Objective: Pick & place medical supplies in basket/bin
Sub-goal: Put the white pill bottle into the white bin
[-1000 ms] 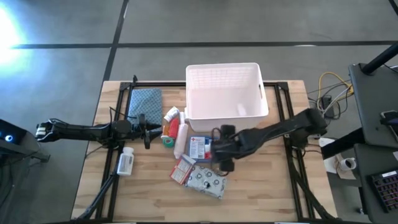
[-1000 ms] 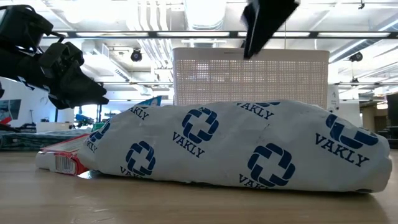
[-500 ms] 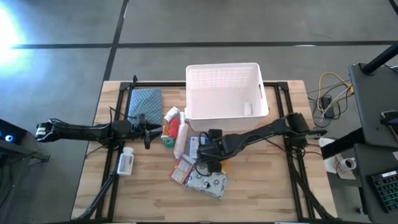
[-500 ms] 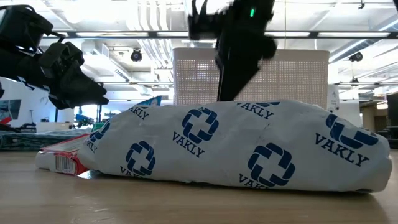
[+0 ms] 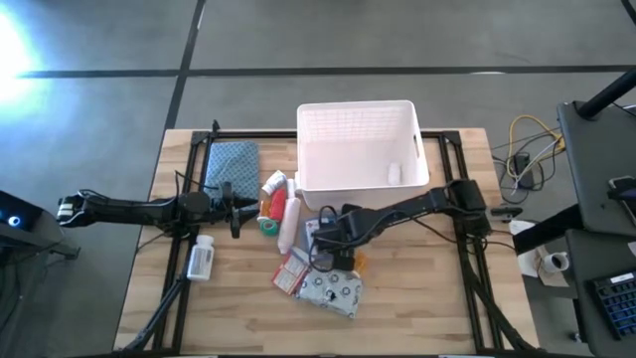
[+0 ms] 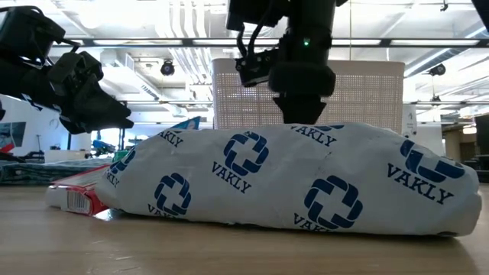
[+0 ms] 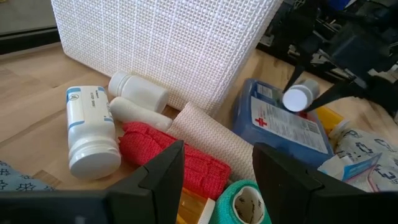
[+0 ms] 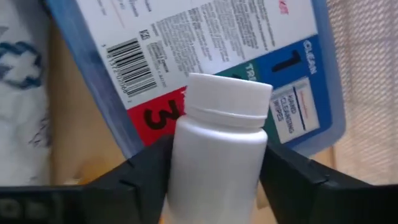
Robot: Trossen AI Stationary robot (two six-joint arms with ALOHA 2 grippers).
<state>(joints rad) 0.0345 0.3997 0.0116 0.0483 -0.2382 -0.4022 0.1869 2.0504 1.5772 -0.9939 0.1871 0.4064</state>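
Right gripper (image 8: 214,180) pinches a small white bottle (image 8: 219,149) just over the blue-white flat box (image 8: 205,56), fingers either side, ready to lift toward the basket (image 5: 360,149). Left gripper (image 7: 214,171) waits, part spread, beside the green roll (image 7: 244,200).

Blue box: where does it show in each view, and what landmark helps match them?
High view: blue box at table centre, in front of the tub.
Low view: not visible; pouch blocks it.
Left wrist view: beside the tub.
Right wrist view: fills the picture, behind the bottle.
Landmark: the tub.
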